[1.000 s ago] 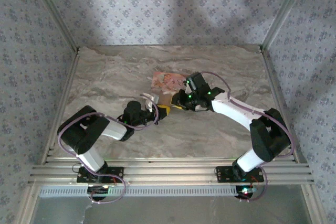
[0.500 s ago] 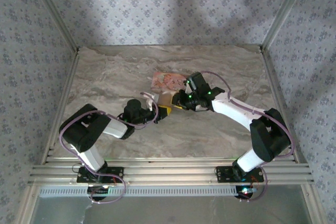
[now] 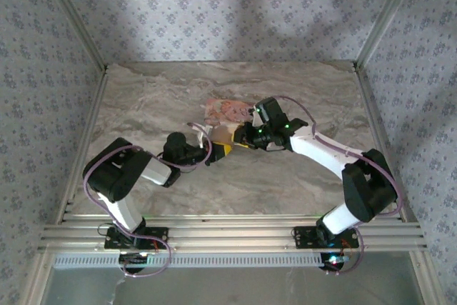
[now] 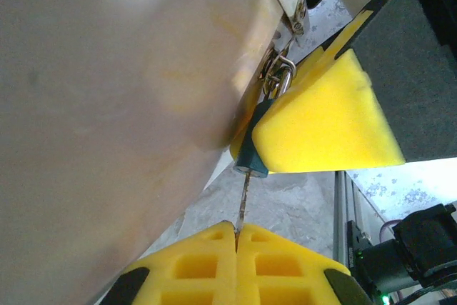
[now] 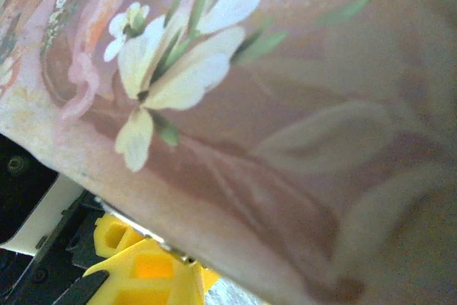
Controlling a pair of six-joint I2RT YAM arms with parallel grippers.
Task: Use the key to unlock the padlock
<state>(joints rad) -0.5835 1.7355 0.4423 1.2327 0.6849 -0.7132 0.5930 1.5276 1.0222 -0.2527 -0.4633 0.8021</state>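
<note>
Two white-and-black robot arms, left (image 3: pixel 136 173) and right (image 3: pixel 321 151), are meeting over the middle of the grey marbled table (image 3: pixel 143 105). I am working down from there by size.

1. Pink illustrated rectangular box (image 3: pixel 223 110): it is lying just behind the meeting point and is looming close beside both wrist cameras.
2. Right gripper (image 3: pixel 239 143): in the left wrist view its yellow foam pad (image 4: pixel 321 119) is pressing on the lock body, with a sliver of the opposite pad showing on the far side. I am reading this claw as clamped on the padlock.
3. Left gripper (image 4: pixel 235 230): its yellow pads are lying together with no gap, pinching the key shaft that is emerging from the seam.
4. Tiny blue-bodied padlock (image 4: pixel 251 164): it is sitting at the tip of the right pad, just beside the box edge, with its thin metal shackle (image 4: pixel 283 75) pointing away from the left claw.
5. Tiny pale-gold metal key (image 4: pixel 245 194): its thin shaft is running straight from the left pads to the underside of the lock.

Progress: both items are being held and the key is reaching the keyway, so I am judging insertion as done or nearly done. The shackle's feet are hiding behind the pad, so I cannot tell whether it is released. I am treating the turn and the shackle release as not yet done.
</note>
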